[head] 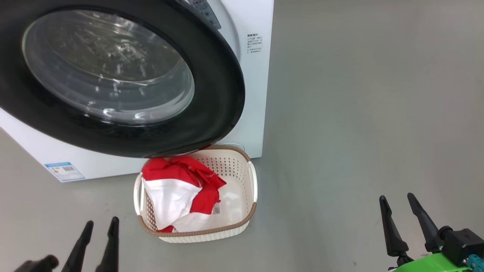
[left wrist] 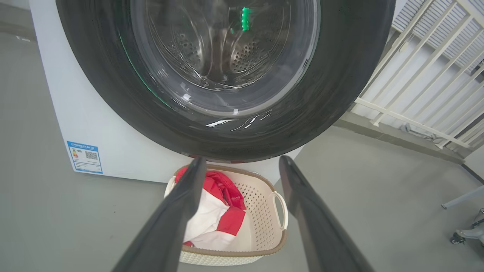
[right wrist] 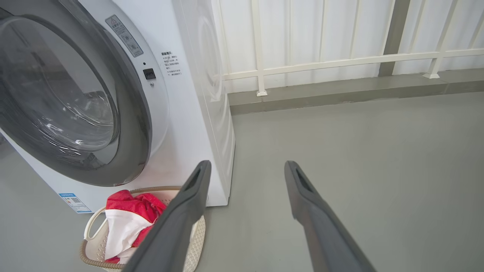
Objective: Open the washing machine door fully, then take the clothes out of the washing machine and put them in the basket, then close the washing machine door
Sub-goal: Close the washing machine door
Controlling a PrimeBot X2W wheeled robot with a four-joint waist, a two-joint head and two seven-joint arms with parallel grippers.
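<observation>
In the head view the left gripper (head: 101,223) rises from the lower left corner and the right gripper (head: 396,198) from the lower right, both with fingers pointing up the frame and both hovering over the grey floor (head: 359,113), touching nothing. Each pincer stands wide apart and empty: in the left wrist view the left gripper (left wrist: 242,160) has its two dark fingers spread, with the basket seen between them, and in the right wrist view the right gripper (right wrist: 247,165) frames bare floor. The washing machine (head: 249,94) fills the upper left of the head view, and the washing machine door (head: 109,71), black-rimmed with its clear bulging window, stands ajar, off its front (the right wrist view shows this best). The basket (head: 230,166) sits on the floor at lower centre, just under the door's bottom rim and beside the machine. The clothes (head: 177,189), red and white, lie bunched in the basket's left half, between the two grippers and well apart from the right one.
</observation>
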